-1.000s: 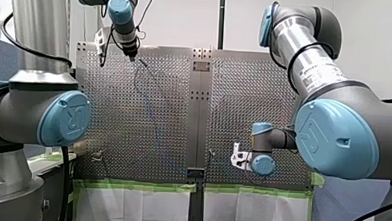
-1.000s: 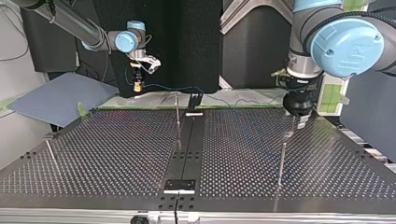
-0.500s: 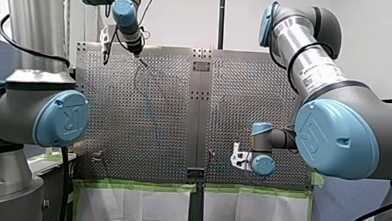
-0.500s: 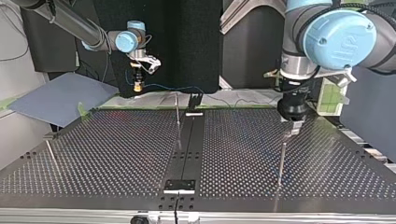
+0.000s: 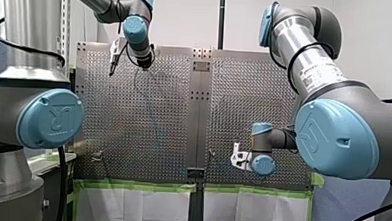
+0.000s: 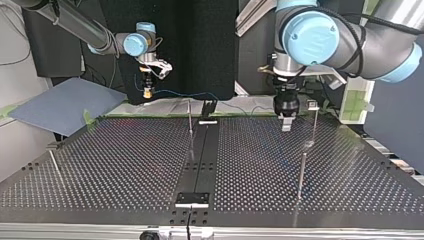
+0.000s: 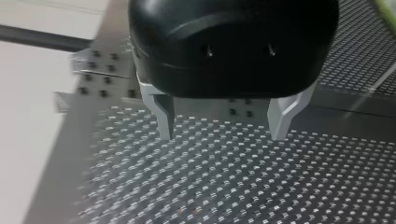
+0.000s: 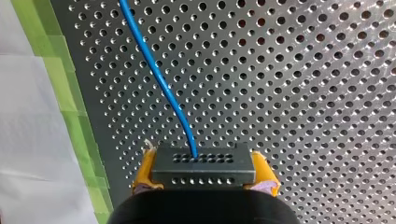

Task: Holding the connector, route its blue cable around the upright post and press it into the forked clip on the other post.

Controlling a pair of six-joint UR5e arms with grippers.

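My right gripper (image 8: 203,159) is shut on a dark connector block (image 8: 205,171), yellow pads (image 8: 144,171) on both sides. The blue cable (image 8: 159,77) leaves the block and runs ahead over the perforated plate. In the top view this gripper (image 6: 146,93) hangs at the far left edge of the table, and the cable (image 6: 185,94) trails right toward the middle. My left gripper (image 7: 222,135) is open with nothing between its metal fingers. It hovers high over the plate (image 6: 286,124), beside a thin post with a small head (image 6: 313,106). An upright post (image 6: 190,120) stands near the centre.
A taller plain post (image 6: 301,172) stands nearer the camera at the top view's right, and a short one (image 6: 54,164) at its left. A black centre strip (image 6: 200,155) divides the two plates. Green tape (image 5: 140,186) lines the table's near edge in the front view.
My left arm has swung away from the headed post toward the top view's middle, gripper still open. My right gripper has stayed in place, holding the connector.
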